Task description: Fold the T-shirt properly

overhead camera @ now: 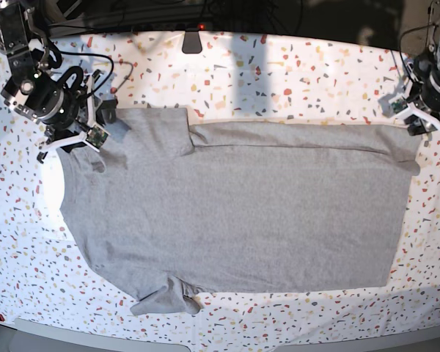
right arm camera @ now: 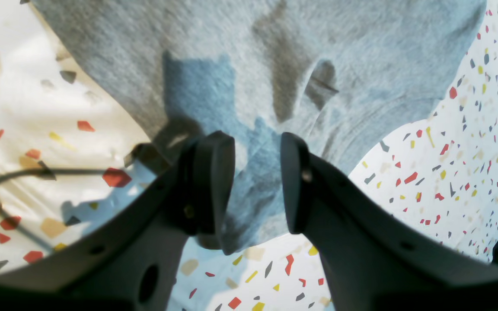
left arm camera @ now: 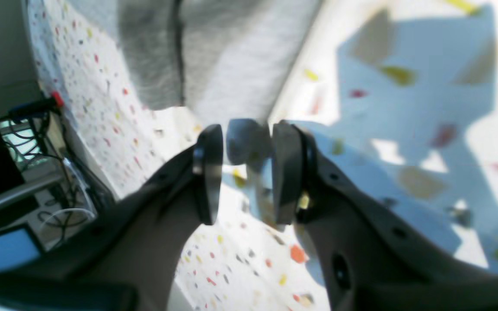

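No lettering, label or number can be read on anything in view.

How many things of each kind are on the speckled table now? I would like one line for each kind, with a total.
T-shirt: 1, grey, partly folded on the table.
Grippers: 2, the left gripper and the right gripper, both with jaws apart and nothing between them.
Total: 3.
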`<state>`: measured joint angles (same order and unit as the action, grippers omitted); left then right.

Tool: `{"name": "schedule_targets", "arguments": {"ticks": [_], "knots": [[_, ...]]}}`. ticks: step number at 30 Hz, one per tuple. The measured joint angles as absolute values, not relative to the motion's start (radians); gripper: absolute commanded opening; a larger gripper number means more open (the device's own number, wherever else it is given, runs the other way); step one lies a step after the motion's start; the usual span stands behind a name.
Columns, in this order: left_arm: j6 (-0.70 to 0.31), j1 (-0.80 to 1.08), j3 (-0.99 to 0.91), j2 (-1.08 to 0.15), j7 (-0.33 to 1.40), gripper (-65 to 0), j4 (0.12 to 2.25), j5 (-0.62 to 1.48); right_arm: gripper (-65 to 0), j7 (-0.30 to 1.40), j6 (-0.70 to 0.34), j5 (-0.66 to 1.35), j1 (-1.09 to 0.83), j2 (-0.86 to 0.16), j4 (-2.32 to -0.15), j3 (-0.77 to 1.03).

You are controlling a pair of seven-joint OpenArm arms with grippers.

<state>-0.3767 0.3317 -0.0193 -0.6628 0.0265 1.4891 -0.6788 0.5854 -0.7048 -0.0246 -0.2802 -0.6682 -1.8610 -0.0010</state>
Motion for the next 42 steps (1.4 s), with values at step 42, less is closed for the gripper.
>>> {"name": "schedule_targets", "arguments": {"ticks": [42], "knots": [[-0.314,0.249,0.145,-0.681,0.191,-65.0,1.459,-0.649,-42.5,0.513,-0.705,-0.207,-0.421,-0.673,-1.802,-0.001]]}}
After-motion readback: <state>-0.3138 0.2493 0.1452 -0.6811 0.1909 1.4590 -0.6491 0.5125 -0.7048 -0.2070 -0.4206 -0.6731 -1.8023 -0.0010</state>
